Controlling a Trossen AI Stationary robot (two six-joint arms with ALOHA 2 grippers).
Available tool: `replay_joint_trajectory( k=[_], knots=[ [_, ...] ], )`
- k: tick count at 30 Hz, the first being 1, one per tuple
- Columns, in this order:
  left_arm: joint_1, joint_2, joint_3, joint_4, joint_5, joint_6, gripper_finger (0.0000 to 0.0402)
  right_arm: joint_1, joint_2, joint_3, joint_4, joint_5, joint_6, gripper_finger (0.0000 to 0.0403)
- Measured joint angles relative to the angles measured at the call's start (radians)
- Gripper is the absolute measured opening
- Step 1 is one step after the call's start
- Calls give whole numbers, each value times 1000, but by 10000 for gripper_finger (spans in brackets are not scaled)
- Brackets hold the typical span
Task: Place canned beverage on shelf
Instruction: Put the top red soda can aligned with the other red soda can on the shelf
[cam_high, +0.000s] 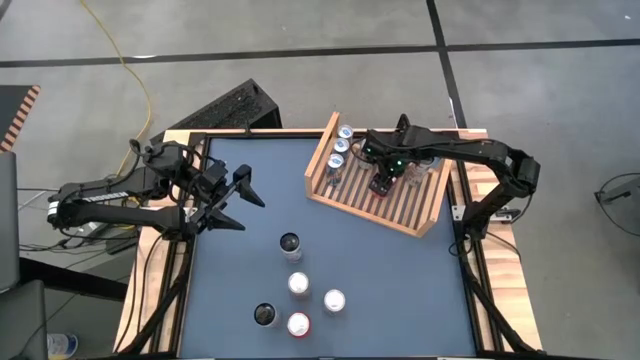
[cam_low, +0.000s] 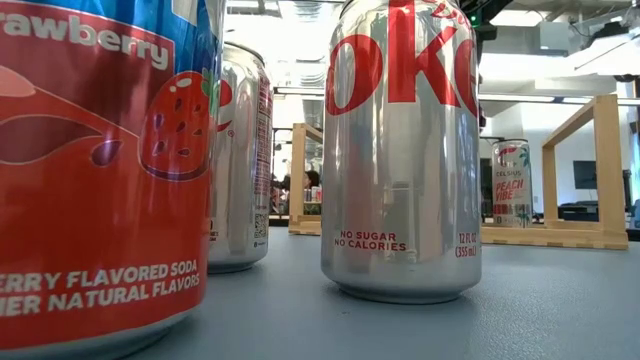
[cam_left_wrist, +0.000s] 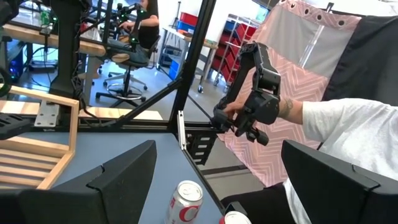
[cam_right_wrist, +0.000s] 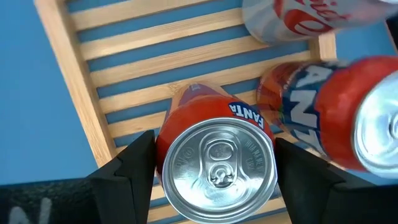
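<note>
The wooden shelf (cam_high: 400, 205) stands at the table's far right, with three silver cans (cam_high: 340, 146) along its left board. My right gripper (cam_high: 384, 184) points down over its slats (cam_right_wrist: 112, 59), shut on an orange Fanta can (cam_right_wrist: 217, 162). A second Fanta can (cam_right_wrist: 336, 112) and a silver-and-red can (cam_right_wrist: 292, 18) are close beside it. My left gripper (cam_high: 250, 212) hangs open at the table's left, holding nothing. Several cans (cam_high: 298, 284) stand on the blue table at the near middle. My right gripper pinches the Fanta can's round wall just below its top rim (cam_right_wrist: 163, 146), one finger (cam_right_wrist: 134, 171) on each side. The fingers come from above, pointing down. The can is upright, its top toward the wrist; whether its base rests on the slats I cannot tell.
In the low view the near cans (cam_low: 400, 150) fill the front. A person's arm (cam_left_wrist: 336, 130) holding a control handle (cam_left_wrist: 252, 102) shows beyond the table's near edge. Bare blue table (cam_high: 400, 290) lies at the near right. The shelf's raised side boards (cam_right_wrist: 68, 93) border the slats.
</note>
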Motion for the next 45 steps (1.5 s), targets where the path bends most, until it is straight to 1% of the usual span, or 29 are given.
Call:
replay_joint_trajectory(
  k=[2,6,17,20,26,29,45],
  knots=[
    [0,0,0,0,0,0,334,-6,0,0,2,-2,29,261],
    [0,0,0,-1,0,1,334,-5,0,-1,-2,25,33,261],
    [0,0,0,-28,1,6,334,-5,1,-1,0,43,52,266],
    [0,0,0,-30,1,18,334,-3,1,-1,-1,43,51,281],
    [0,0,0,-30,1,19,334,16,8,-8,-14,50,50,334],
    [0,0,0,-30,1,19,334,26,5,-6,-18,52,49,347],
    [0,0,0,-29,1,19,334,29,3,-2,-48,47,53,346]
  ],
)
